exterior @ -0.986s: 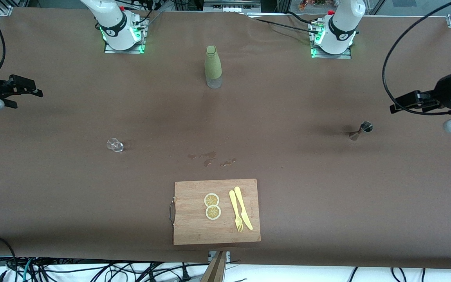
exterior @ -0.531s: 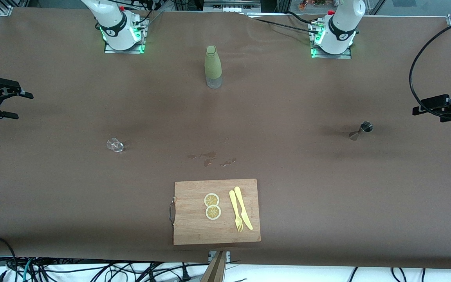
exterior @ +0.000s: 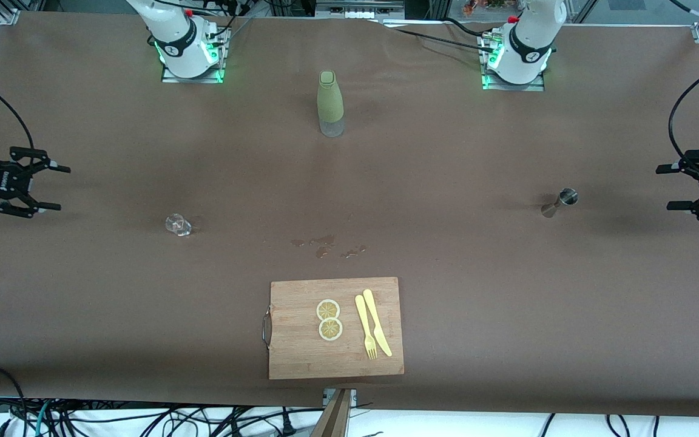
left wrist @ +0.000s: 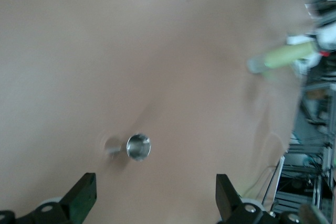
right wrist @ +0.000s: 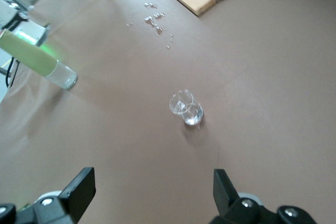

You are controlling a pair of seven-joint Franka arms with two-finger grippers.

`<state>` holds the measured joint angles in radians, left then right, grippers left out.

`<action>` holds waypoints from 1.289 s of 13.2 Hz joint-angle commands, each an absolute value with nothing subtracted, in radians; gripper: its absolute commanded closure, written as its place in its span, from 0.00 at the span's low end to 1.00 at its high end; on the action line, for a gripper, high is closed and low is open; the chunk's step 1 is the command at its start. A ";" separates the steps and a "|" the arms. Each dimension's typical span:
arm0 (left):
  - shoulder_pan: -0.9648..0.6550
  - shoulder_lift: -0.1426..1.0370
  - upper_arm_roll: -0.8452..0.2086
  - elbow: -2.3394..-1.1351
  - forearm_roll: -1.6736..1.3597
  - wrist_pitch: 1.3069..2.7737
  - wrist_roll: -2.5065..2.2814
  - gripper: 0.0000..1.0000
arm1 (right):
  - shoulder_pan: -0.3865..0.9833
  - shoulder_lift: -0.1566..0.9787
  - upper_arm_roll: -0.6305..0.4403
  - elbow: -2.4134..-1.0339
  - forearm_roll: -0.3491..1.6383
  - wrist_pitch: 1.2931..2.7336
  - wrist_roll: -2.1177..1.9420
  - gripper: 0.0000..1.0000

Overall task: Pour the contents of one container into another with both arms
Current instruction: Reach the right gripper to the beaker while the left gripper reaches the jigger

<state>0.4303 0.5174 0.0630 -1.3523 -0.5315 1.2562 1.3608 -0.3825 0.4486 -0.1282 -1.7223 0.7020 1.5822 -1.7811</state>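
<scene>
The glass (exterior: 178,224) (upright) is seen at nine o'clock of the jigger (exterior: 559,203), well apart, while the right gripper (exterior: 52,188) and left gripper (exterior: 671,187) are held wide open, empty.

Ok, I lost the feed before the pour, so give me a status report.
Left gripper open, facing the jigger. Right gripper open, facing the glass. Both vessels standing, untouched. Nothing in the way.
</scene>
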 commanded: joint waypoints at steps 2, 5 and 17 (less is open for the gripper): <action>0.511 0.648 0.054 -1.391 -0.693 1.200 1.742 0.00 | -0.396 0.581 -0.120 -1.706 0.843 1.577 -2.085 0.00; 0.531 0.762 0.054 -1.414 -0.742 1.201 2.048 0.00 | -0.385 0.684 -0.115 -1.707 0.963 1.578 -2.261 0.00; 0.560 0.956 0.054 -1.574 -0.922 1.275 2.663 0.00 | -0.227 0.876 -0.114 -1.787 1.354 1.680 -2.646 0.00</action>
<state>0.5510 0.9765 0.0586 -1.4924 -0.8955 1.2195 2.5222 -0.2506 0.8869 -0.1125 -1.7620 1.3072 1.6564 -2.6193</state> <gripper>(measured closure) 0.000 0.000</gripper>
